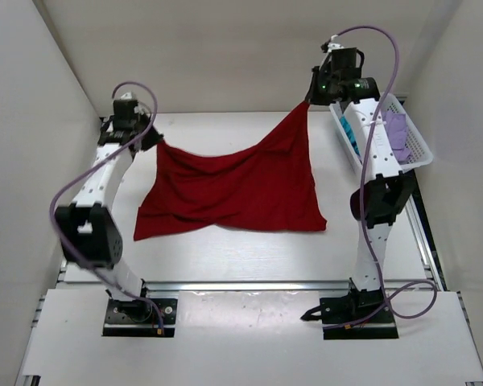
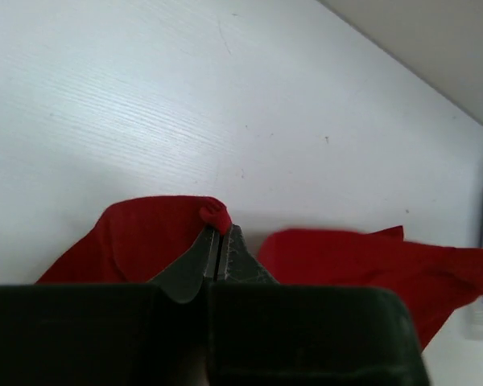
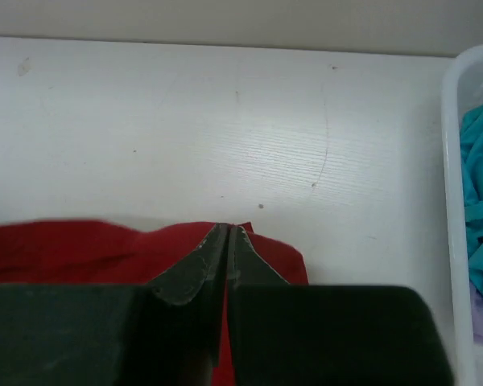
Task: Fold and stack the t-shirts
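Red t-shirt [image 1: 241, 189] tight in left fingers [image 2: 195, 261] and right fingers [image 3: 197, 264], white basket [image 1: 423, 149] nearby

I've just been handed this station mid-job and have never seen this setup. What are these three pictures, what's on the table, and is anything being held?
These are two white robot arms bolted at the near edge of a table. The wide picture comes from a fixed camera above and behind them. The other two come from a camera on each wrist, looking out past that arm's own dark fingers. The left hand and the right hand are each shut on a corner of the dark red t-shirt and hold it up so it hangs between them. Its lower part lies on the white table. On the right stands a white basket holding a teal t-shirt and a lavender t-shirt. No folded stack is visible yet.
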Robot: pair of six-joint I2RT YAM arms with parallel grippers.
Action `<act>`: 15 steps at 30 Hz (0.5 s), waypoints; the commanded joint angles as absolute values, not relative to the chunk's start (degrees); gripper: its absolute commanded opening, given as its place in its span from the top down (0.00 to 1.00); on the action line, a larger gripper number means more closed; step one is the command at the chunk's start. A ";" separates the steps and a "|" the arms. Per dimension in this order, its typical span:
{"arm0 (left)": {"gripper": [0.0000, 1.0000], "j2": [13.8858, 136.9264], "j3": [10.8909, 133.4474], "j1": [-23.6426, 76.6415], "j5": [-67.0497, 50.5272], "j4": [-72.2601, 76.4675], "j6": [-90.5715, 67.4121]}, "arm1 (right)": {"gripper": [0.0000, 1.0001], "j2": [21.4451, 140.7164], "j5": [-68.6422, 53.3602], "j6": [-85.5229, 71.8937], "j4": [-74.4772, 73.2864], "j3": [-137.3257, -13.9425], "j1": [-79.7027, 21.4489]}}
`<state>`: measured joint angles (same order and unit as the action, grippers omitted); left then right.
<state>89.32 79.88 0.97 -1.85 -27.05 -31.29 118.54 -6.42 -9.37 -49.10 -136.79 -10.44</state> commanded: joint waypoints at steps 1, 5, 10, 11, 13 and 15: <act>1.00 93.77 93.99 2.20 -2.45 -26.89 -31.37 | 1.00 115.14 -11.42 -12.38 -43.34 -145.62 -5.46; 1.00 96.49 112.09 1.59 -3.95 -28.47 -33.31 | 1.00 105.68 -13.61 -18.53 -28.62 -142.40 -0.97; 1.00 95.81 122.87 -4.03 -3.36 -28.92 -35.33 | 1.00 100.38 -14.94 -20.74 -21.97 -143.88 2.45; 1.00 95.37 122.78 -4.04 -2.21 -28.48 -34.90 | 1.00 99.85 -15.29 -20.92 -22.23 -143.35 2.72; 1.00 94.93 122.17 -6.14 -3.15 -27.25 -35.41 | 1.00 98.44 -15.47 -20.40 -22.50 -139.59 2.82; 1.00 94.31 120.42 -7.03 -3.52 -26.90 -35.86 | 1.00 97.91 -14.42 -19.43 -24.33 -136.85 2.90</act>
